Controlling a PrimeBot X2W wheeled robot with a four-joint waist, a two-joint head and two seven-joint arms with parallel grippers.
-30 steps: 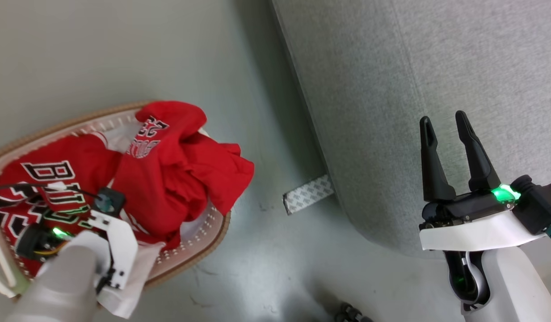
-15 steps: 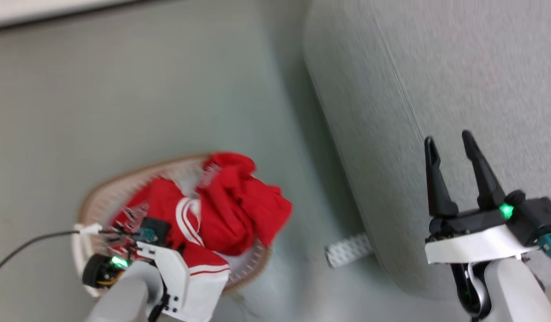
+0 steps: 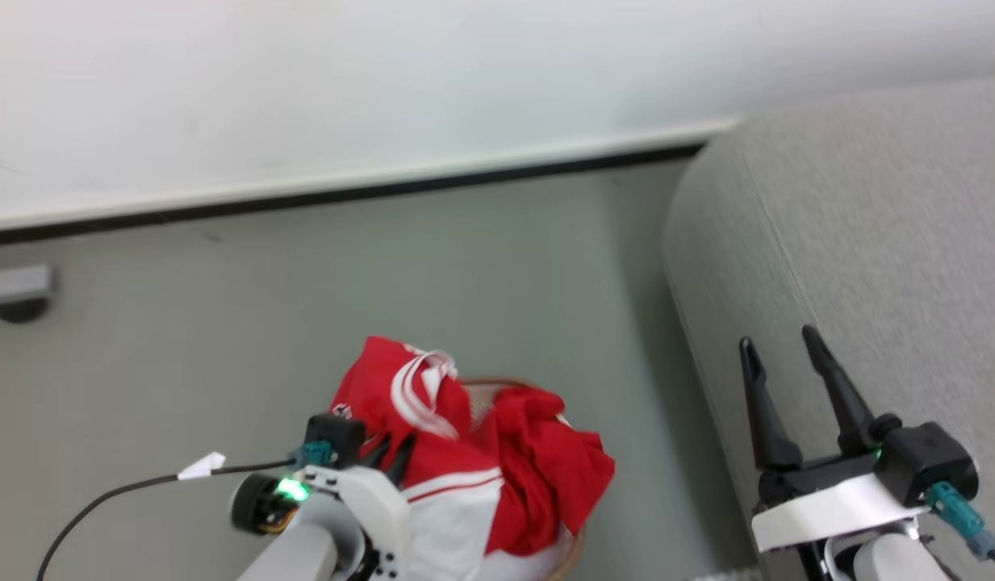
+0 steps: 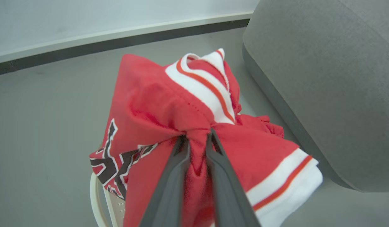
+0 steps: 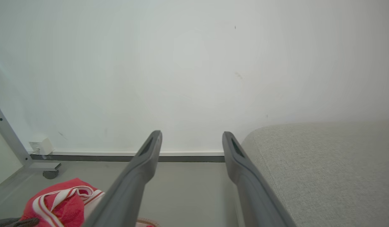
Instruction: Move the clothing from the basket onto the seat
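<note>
We're gripping jersey w/ left tool, over basket; right tool is hanging open, empty, by seat.

Soft cloth, woven upholstery, matt plastic.
The bright red soft cloth jersey is matt and creased. The large light-grey upholstered seat shows a coarse, matt woven fabric. The white perforated plastic basket looks smooth. The dark fingers of the right gripper are matt plastic. The grey floor is smooth, faintly shiny.
</note>
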